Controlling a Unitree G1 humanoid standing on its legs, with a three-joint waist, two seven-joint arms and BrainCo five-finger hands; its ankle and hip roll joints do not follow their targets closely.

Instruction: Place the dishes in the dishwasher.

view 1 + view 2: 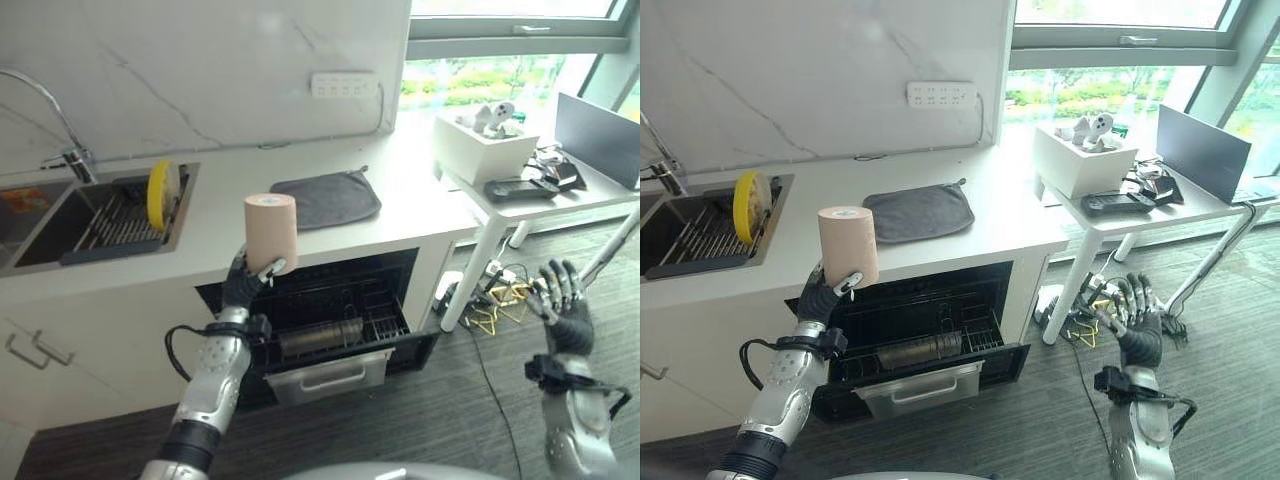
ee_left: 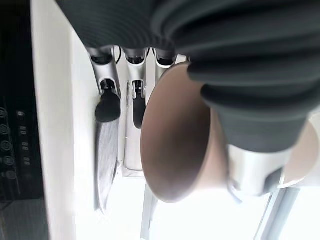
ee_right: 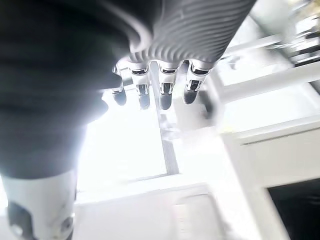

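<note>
Your left hand [image 1: 243, 283] is clamped on the beige cup [image 1: 271, 231]; keep hold of it, bringing your spread-fingered right hand [image 1: 562, 302] over to take it.

Daylight is streaming through the window [image 1: 500, 40] above the white side table [image 1: 560, 195]. Left of that table, a marble wall [image 1: 200, 70] is rising; grey carpet [image 1: 470, 400] is lying beneath it.

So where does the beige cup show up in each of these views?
Left eye view: cup left of centre, upside down in the left hand, above the open dishwasher.
Right eye view: cup further left.
Left wrist view: cup at centre, between fingers and thumb.
Right wrist view: not seen.
Shared landmark: grey mat.
</note>
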